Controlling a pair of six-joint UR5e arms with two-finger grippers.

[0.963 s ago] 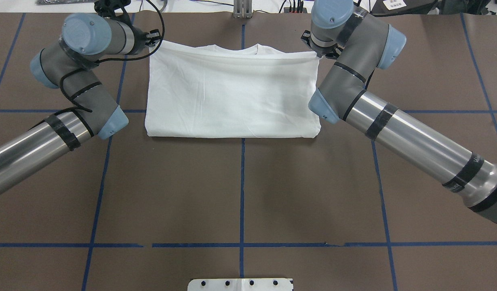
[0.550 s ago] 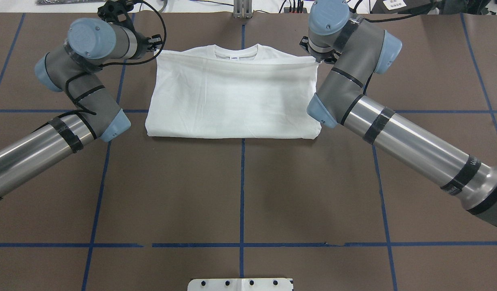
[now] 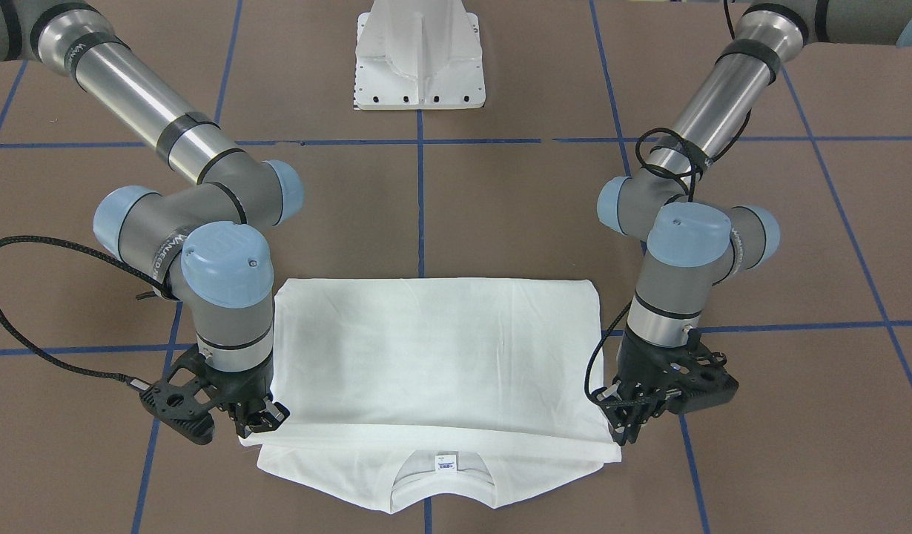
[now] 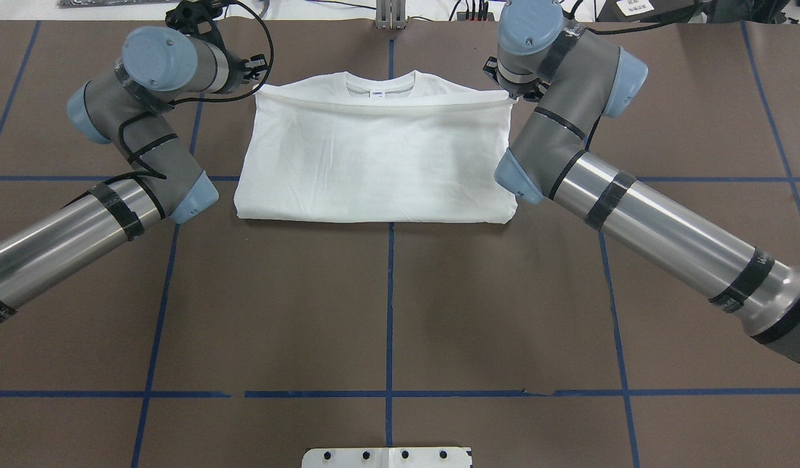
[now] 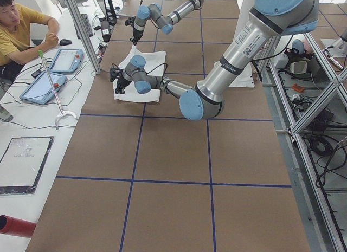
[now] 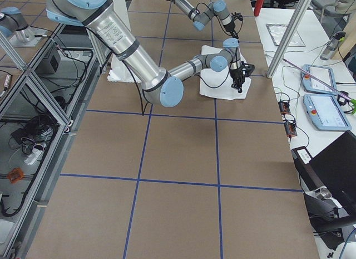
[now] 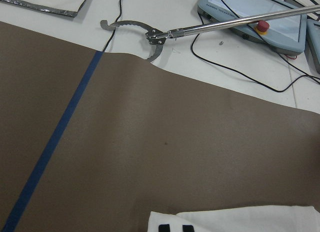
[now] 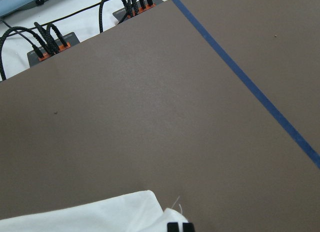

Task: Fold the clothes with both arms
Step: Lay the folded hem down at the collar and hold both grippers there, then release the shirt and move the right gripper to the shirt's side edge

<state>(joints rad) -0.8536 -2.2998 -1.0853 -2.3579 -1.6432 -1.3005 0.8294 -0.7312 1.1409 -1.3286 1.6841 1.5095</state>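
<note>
Hem-to-collar fold, awaiting release.
Jaws of right arm (image 4: 556, 146) pinch a T-shirt (image 4: 374, 162) hem corner near the tabletop's (image 4: 387, 312) far edge; next, lower and let go.

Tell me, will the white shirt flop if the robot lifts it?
Probably floppy: the T-shirt lies in soft wrinkled layers, and its held edge dips between the left gripper and right gripper. Likely light too, since one small pinch at a corner holds that edge.
</note>
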